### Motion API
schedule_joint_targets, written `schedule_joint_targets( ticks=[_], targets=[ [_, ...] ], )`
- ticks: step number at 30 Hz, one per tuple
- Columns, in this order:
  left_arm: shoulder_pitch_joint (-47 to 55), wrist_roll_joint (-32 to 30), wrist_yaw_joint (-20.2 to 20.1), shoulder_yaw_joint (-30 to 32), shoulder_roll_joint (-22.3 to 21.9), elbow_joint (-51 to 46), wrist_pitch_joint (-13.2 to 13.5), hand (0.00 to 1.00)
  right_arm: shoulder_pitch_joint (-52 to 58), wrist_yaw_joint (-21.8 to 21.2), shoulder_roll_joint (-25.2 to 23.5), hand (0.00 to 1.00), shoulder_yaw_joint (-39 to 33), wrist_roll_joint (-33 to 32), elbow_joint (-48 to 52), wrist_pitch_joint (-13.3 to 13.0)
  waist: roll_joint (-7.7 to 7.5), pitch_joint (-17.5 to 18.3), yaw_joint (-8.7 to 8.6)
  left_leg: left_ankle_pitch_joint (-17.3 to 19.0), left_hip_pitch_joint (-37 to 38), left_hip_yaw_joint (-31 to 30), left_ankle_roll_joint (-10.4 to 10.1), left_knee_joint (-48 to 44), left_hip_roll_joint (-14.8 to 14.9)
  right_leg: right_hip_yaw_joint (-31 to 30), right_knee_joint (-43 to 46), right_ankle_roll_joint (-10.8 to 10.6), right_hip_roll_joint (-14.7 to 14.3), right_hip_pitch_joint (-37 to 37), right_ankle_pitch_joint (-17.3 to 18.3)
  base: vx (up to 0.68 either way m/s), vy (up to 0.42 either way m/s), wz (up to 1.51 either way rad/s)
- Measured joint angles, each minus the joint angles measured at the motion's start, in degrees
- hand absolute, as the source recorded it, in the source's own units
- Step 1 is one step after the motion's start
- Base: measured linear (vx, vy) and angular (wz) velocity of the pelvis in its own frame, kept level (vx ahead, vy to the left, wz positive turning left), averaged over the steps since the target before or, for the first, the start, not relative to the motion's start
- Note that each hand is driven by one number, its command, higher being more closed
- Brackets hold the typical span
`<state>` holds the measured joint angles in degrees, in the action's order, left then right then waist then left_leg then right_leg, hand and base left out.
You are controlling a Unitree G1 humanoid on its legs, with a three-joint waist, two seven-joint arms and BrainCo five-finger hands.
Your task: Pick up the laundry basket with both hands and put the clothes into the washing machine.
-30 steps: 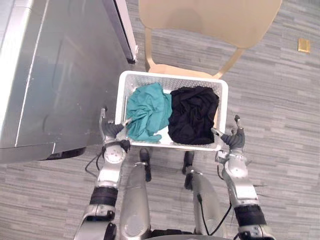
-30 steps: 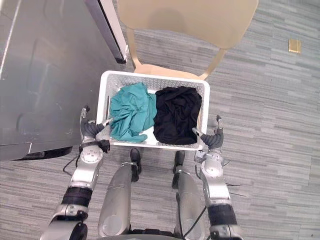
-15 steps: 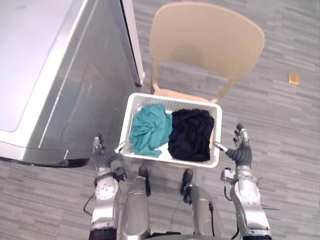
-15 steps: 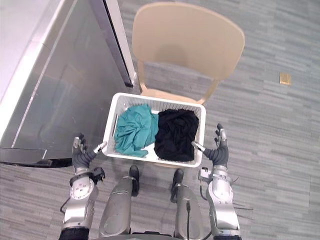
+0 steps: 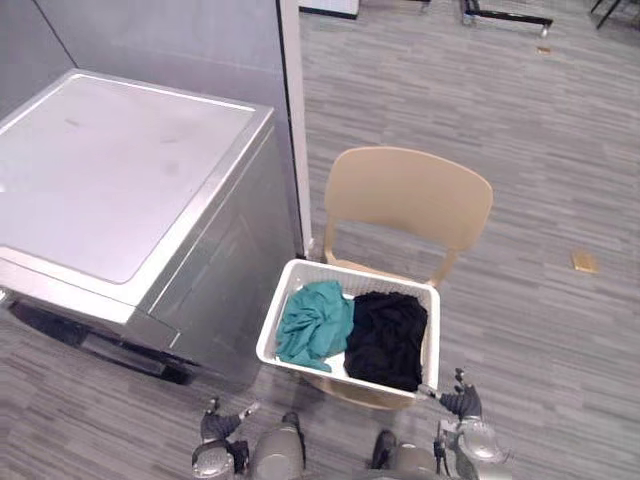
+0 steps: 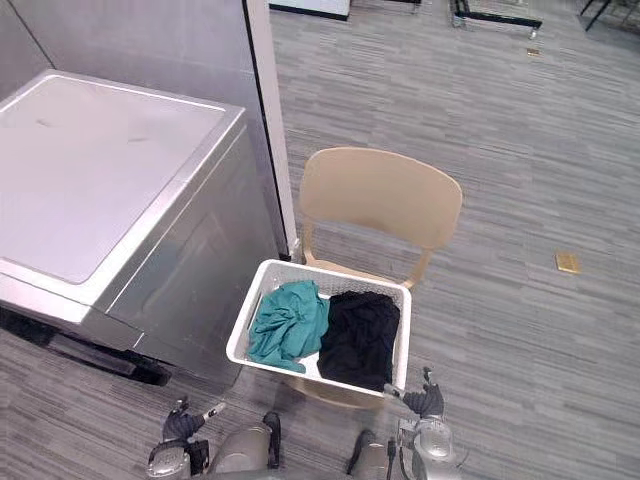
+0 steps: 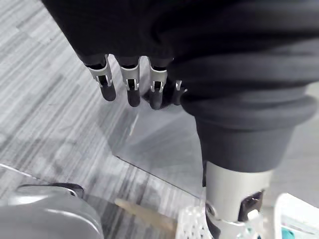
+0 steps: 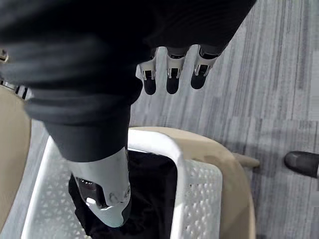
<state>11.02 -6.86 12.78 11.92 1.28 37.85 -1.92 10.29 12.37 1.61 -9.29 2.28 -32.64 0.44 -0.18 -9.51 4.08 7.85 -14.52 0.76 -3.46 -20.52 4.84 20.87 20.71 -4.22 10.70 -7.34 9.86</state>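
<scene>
Silver fingers on both hands were straight and held nothing. The left hand [image 5: 214, 428] hung apart from the basket [image 5: 272, 318], off its near left corner. The right hand [image 5: 462, 404] sat just beside the near right corner, and I could not tell whether its thumb touched the rim. The basket rested ungripped on the chair [image 5: 410, 200], with teal cloth [image 5: 312, 326] and black cloth [image 5: 388, 340] heaped inside.

With the hands so unevenly placed, I judged that one might close before the other. That would tip the basket and spill the clothes, or shove it off the seat. The washer [image 5: 120, 170] stood close on the left, so a swing that way could strike its side. Its top looked flat and shut, but loading would be through the door in its front.
</scene>
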Motion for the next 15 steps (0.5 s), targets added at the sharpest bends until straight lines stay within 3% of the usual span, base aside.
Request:
schedule_joint_targets(
  ticks=[2, 3, 4, 6, 7, 8, 9, 11, 12, 15],
  targets=[
    [-0.94, -0.25, 0.0, 0.23, 0.04, 0.3, 0.07, 0.0, -0.56, 0.17, 0.04, 0.0, -0.39, -0.05, -1.55, 0.0, -0.48, 1.33, -0.09, 0.52, -2.18, 4.97, 0.57, 2.04, 1.85, 2.81, 0.97, 0.33, 1.78, -2.0, 0.07, -0.03, -0.026, 0.87],
    [-2.77, -0.37, 0.05, 0.63, 0.01, 2.12, 0.1, 0.0, -1.18, 0.23, 0.08, 0.0, -0.73, -0.11, -2.88, -0.03, -1.27, 1.4, -0.38, 0.24, -1.54, 11.59, 1.31, 3.06, 4.11, 4.92, 0.27, 0.87, 3.79, -2.02, -0.57, 0.01, 0.045, 1.02],
    [-4.35, -0.45, 0.03, 0.25, -0.09, 4.17, 0.07, 0.0, -1.75, 0.25, 0.27, 0.0, -1.9, -0.12, -4.46, 0.07, -1.03, 1.59, -0.46, 0.22, -1.34, 14.77, 1.28, 1.02, 7.19, 7.04, 1.06, 0.97, 5.24, -1.68, -0.65, 0.01, 0.056, 0.97],
    [-4.79, -0.53, 0.04, 0.0, -0.06, 6.49, 0.1, 0.0, -3.43, 0.57, 1.24, 0.0, -3.33, -0.15, -6.65, 0.06, -1.04, 1.6, -1.08, 0.19, 1.65, 16.0, 1.18, -1.04, 11.64, 8.82, 2.48, 0.93, 7.29, -0.21, -0.67, 0.02, 0.17, 0.71],
    [-4.84, -0.59, 0.07, -0.17, -0.05, 8.04, 0.08, 0.0, -4.44, 1.58, 2.41, 0.0, -4.53, -0.12, -8.37, 0.08, -0.83, 2.04, -2.25, -0.93, 4.11, 16.54, 2.2, -0.14, 14.27, 9.45, 3.24, 0.2, 8.68, 0.65, -1.08, 0.04, 0.28, 0.63],
    [-4.83, -0.6, 0.07, -0.51, -0.06, 8.8, 0.08, 0.0, -4.64, 1.84, 3.4, 0.0, -4.79, -0.11, -9.12, 0.07, -0.11, 2.5, -2.74, -3.96, 5.35, 16.76, 3.71, 1.06, 15.08, 9.85, 3.36, -0.42, 9.15, 1.03, -1.42, 0.03, 0.338, 0.62],
    [-5.18, -0.68, 0.27, -1.22, 0.57, 9.8, 0.06, 0.0, -5.78, 2.38, 5.11, 0.0, -5.88, 0.0, -11.06, 0.08, 0.33, 3.24, -3.58, -4.16, 6.27, 16.17, -0.54, 3.21, 13.18, 10.24, 2.9, -2.4, 10.61, 1.12, -2.51, 0.04, 0.349, 0.48],
    [-6.68, -0.88, 1.06, -3.53, 3.25, 9.97, 0.12, 0.0, -6.38, 2.45, 4.95, 0.0, -6.58, 0.04, -13.42, 0.1, -1.32, 3.41, -4.17, -4.56, 5.19, 16.78, -1.59, 4.46, 10.55, 10.68, -1.96, -2.98, 11.75, 1.98, -6.14, 0.01, 0.337, 0.43],
    [-7.46, -1.49, 1.16, -4.51, 4.84, 10.0, 0.12, 0.0, -6.31, 2.31, 4.42, 0.0, -6.66, 0.04, -14.1, 0.14, -1.67, 3.52, -4.33, -5.09, 4.95, 16.69, -3.18, 6.04, 9.52, 11.29, -5.29, -3.2, 11.6, 2.95, -8.98, -0.02, 0.307, 0.36],
    [-8.02, -1.82, 1.22, -5.72, 7.21, 10.16, 1.11, 0.0, -6.36, 2.27, 2.98, 0.0, -6.6, 0.0, -14.47, 0.14, -2.0, 3.34, -4.97, -5.31, 5.01, 16.68, -3.54, 8.53, 6.94, 11.78, -8.88, -3.72, 12.5, 3.58, -13.11, -0.06, 0.25, 0.18]
  ],
)
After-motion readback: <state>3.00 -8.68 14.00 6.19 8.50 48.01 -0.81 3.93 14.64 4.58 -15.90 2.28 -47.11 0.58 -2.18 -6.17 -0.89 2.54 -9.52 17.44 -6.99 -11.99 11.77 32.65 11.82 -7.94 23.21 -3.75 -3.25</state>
